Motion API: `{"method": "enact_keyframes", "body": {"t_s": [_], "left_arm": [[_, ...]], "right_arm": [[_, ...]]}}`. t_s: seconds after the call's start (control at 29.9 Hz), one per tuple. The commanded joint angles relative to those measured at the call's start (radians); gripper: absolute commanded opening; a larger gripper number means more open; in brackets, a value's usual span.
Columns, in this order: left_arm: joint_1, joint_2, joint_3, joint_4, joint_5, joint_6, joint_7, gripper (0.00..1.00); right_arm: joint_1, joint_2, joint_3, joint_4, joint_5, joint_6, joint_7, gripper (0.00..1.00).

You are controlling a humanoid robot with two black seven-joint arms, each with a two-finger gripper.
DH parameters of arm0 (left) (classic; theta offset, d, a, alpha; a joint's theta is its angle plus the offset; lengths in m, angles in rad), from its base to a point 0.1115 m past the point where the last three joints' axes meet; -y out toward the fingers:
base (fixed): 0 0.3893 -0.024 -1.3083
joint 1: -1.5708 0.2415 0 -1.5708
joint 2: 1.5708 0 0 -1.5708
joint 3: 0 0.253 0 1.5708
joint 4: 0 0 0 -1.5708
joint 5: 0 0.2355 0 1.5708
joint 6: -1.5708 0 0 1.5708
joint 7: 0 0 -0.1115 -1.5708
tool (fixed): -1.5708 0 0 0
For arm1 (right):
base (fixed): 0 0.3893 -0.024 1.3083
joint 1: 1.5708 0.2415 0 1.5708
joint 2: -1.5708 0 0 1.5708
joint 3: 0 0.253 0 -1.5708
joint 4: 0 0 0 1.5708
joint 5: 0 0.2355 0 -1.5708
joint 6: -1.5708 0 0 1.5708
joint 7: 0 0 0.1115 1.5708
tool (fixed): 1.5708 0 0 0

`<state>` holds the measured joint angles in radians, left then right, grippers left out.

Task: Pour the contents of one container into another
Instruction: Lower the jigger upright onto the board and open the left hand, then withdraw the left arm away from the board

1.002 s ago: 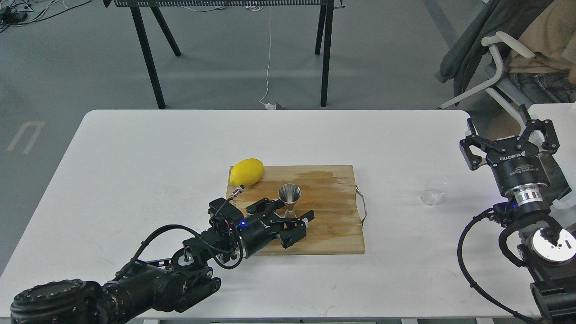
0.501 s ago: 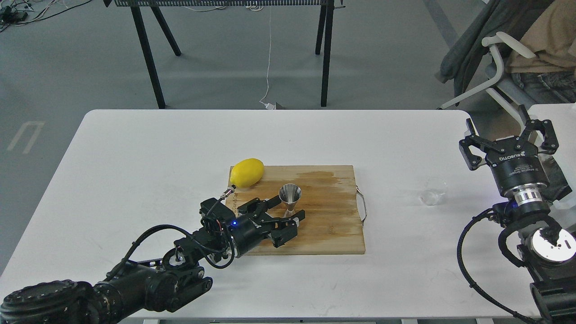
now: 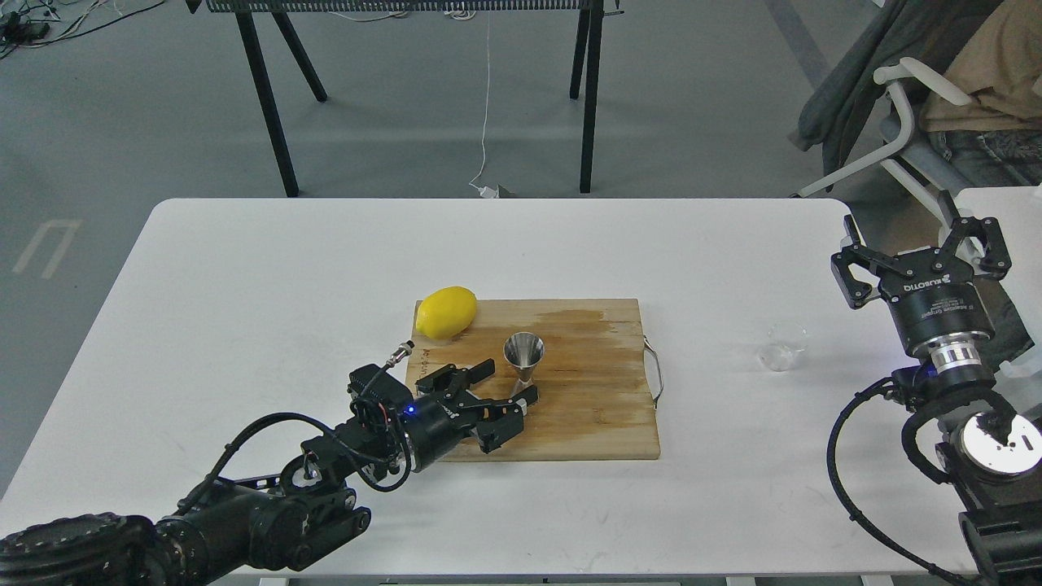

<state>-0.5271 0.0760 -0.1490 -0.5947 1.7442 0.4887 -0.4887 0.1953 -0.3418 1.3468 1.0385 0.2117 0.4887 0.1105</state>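
The steel jigger [image 3: 523,359] stands upright on the wooden cutting board [image 3: 586,407], left of its middle. My left gripper [image 3: 509,382] lies low over the board's left part, open, its fingertips just left of the jigger's base and apart from it. The clear glass cup [image 3: 783,346] sits on the white table [image 3: 244,285] to the right of the board. My right gripper [image 3: 924,244] is raised at the table's right edge, open and empty, to the right of the cup.
A yellow lemon [image 3: 445,311] rests on the board's back left corner. The board has a metal handle [image 3: 654,371] on its right side. A chair with clothing [image 3: 928,89] stands beyond the table's right end.
My left arm has drawn back to the left and toward me, so its open fingers have come off from around the jigger. The jigger, the cup and the right arm stay in place.
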Motion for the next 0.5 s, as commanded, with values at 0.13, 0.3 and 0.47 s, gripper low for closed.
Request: {"method": "enact_keyframes", "body": {"t_s": [0.13, 0.3, 0.47], "left_arm": [[0.029, 0.113, -0.009, -0.140, -0.003, 0.000, 0.000, 0.88], [0.026, 0.263, -0.020, -0.241, -0.032, 0.000, 0.000, 0.84], [0.022, 0.451, -0.092, -0.437, -0.253, 0.000, 0.000, 0.84]], "right_arm": [[0.001, 0.001, 0.000, 0.000, 0.000, 0.000, 0.000, 0.99], [0.003, 0.001, 0.000, 0.000, 0.000, 0.000, 0.000, 0.99], [0.004, 0.001, 0.000, 0.001, 0.000, 0.000, 0.000, 0.99]]}}
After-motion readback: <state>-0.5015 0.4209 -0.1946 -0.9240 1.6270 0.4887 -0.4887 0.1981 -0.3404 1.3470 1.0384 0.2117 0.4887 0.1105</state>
